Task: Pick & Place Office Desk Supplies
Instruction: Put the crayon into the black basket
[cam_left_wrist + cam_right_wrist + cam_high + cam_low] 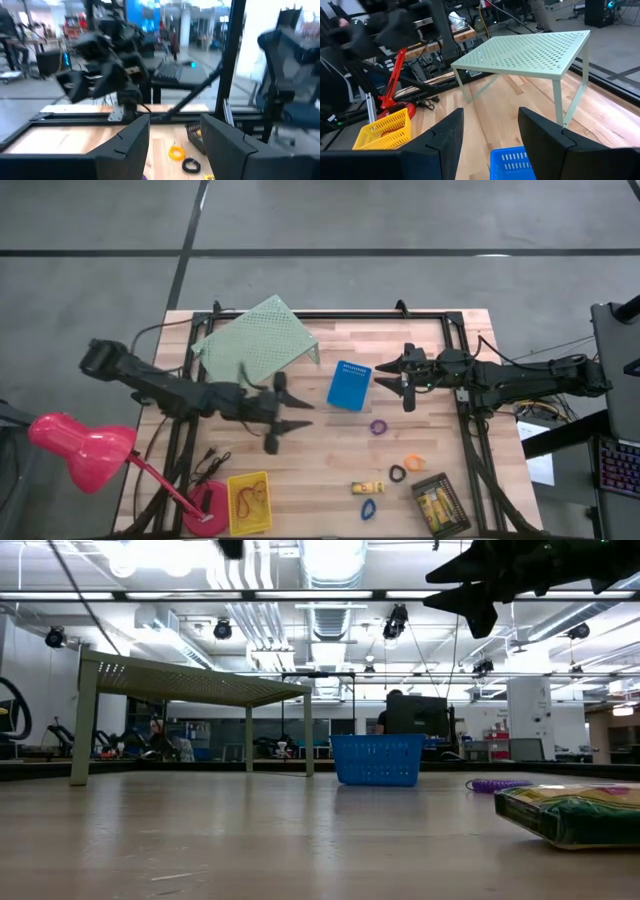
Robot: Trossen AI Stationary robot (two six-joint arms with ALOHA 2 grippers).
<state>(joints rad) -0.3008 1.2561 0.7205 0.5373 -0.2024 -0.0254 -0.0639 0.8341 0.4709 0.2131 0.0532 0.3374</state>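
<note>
In the high view the purple ring [378, 426], orange ring [413, 463], black ring [397, 473] and blue ring [368, 508] lie flat on the wood, with one yellow-gold piece [368, 488] among them. More yellow-gold pieces [436, 503] lie in the black bin [452, 520]. Tan rubber bands [250, 496] lie in the yellow bin [262, 525]. My left gripper [290, 415] hovers open left of the blue bin [349, 385]. My right gripper [385, 376] hovers open at that bin's right edge. The left wrist view shows the orange ring [175, 151] and black ring [191, 164] ahead of my left gripper [172, 122].
The pale green perforated riser [258, 340] stands on its legs at the table's far left. A pink desk lamp [80, 442] sits at the near left corner beside the yellow bin. Bare wood lies between the riser and the rings. My right gripper [490, 115] looks over the blue bin [512, 162].
</note>
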